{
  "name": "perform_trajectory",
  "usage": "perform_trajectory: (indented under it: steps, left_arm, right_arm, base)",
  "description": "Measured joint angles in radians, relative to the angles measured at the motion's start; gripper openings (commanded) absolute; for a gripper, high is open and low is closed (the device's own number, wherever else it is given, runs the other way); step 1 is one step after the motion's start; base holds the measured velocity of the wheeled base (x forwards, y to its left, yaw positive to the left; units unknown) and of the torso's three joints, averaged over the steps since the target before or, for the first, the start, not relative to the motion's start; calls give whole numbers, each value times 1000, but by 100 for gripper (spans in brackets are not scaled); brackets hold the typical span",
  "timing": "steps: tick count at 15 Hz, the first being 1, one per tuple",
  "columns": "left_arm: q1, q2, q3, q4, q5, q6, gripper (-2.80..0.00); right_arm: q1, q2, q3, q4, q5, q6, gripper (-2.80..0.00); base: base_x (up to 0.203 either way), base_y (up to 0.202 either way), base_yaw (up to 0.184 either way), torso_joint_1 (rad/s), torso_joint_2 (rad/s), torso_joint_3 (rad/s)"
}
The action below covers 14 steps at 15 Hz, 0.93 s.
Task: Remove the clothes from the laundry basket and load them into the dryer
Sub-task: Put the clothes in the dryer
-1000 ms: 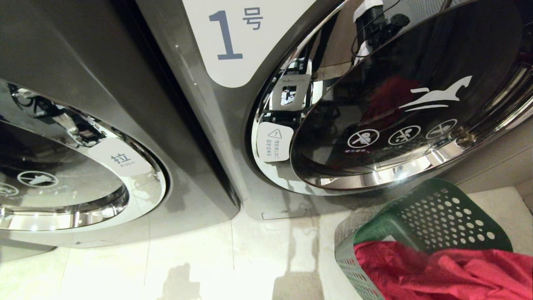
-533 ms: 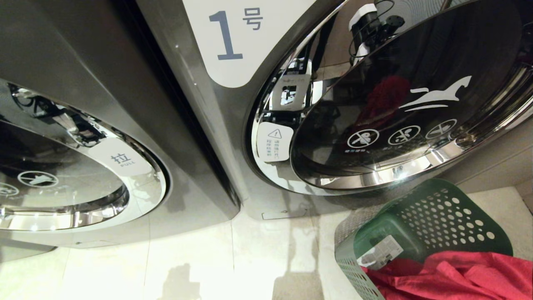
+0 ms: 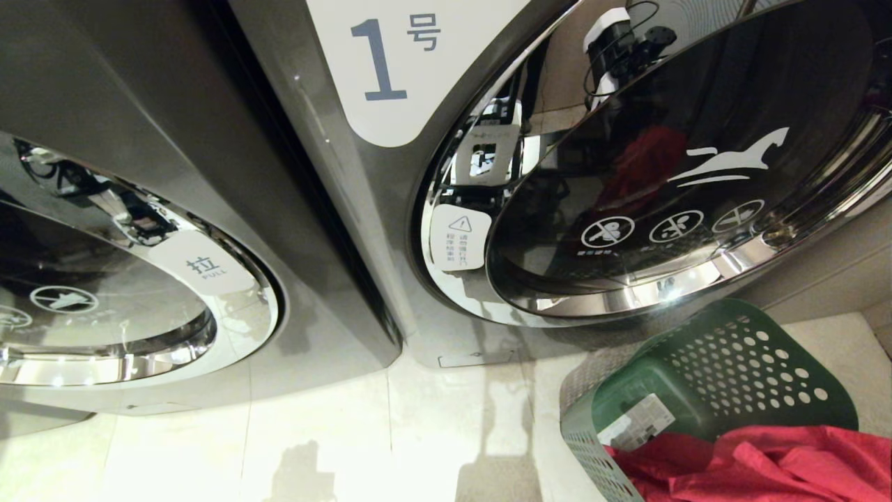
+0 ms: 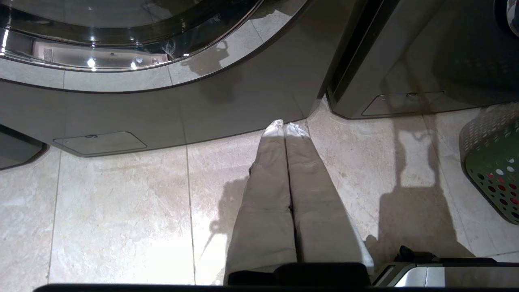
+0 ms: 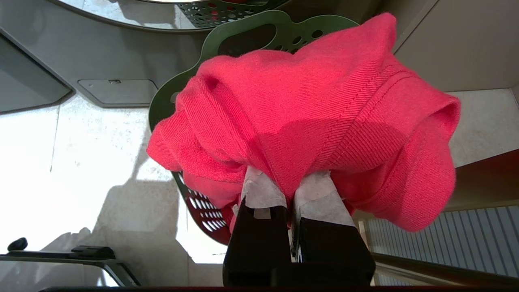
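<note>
Red knit sweater point(image 5: 308, 105) pinched between the fingers point(image 5: 263, 190) of the right gripper point(image 5: 288, 187), clamped on a fold of its cloth; bulk of the garment bunched over the green laundry basket point(image 5: 259, 32), seemingly still resting partly inside it. In the head view, only red folds point(image 3: 759, 464) visible at the lower right, inside the basket point(image 3: 725, 369); no arm in sight there.

Likely soft and limp: no stiffness, so sure to sag and trail below any single hold. Probably light to moderate in weight, thick ribbed knit, not slippery, grippy against the pale padded fingertips. Not fragile, though loose loops of knit could snag on the basket's perforated wall. Best taken at a thick gathered fold near the middle of the mass, as here, rather than at a hem or sleeve, which would let the rest dangle long and catch on the rim.

Basket: hard moulded plastic, dark green, walls pierced with rows of round holes, rounded rim with a handle cut-out, a white label point(image 3: 637, 422) on the inner wall. Standing on the pale glossy tiled floor point(image 3: 313, 432), just beside the dryer marked "1" point(image 3: 380, 59).

Dryer door point(image 3: 669, 188): round, dark mirrored glass ringed in bright chrome, shut, so needing opening before any loading. Casing in smooth grey metal. A second like machine point(image 3: 104, 230) to the left.

Left gripper point(image 4: 284, 129) idle above the floor, fingers point(image 4: 267, 194) pressed together, holding nothing.
</note>
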Motion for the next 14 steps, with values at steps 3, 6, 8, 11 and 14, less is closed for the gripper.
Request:
perform_trajectory:
  steps: [3,6,8,11,14]
  left_arm:
    - [0,0,0,0,0,0,-280]
    - [0,0,0,0,0,0,-280]
    - [0,0,0,0,0,-1,-280]
    - [0,0,0,0,0,-2,-280]
    - [0,0,0,0,0,-3,-280]
  right_arm:
    - [0,0,0,0,1,9,-280]
    - [0,0,0,0,2,5,-280]
    - [0,0,0,0,3,2,-280]
    - [0,0,0,0,0,4,-280]
    - [0,0,0,1,-1,8,-280]
  base:
    - [0,0,0,0,0,0]
    - [0,0,0,3,1,106]
    - [0,0,0,2,2,190]
    - [0,0,0,2,4,200]
    - [0,0,0,4,0,201]
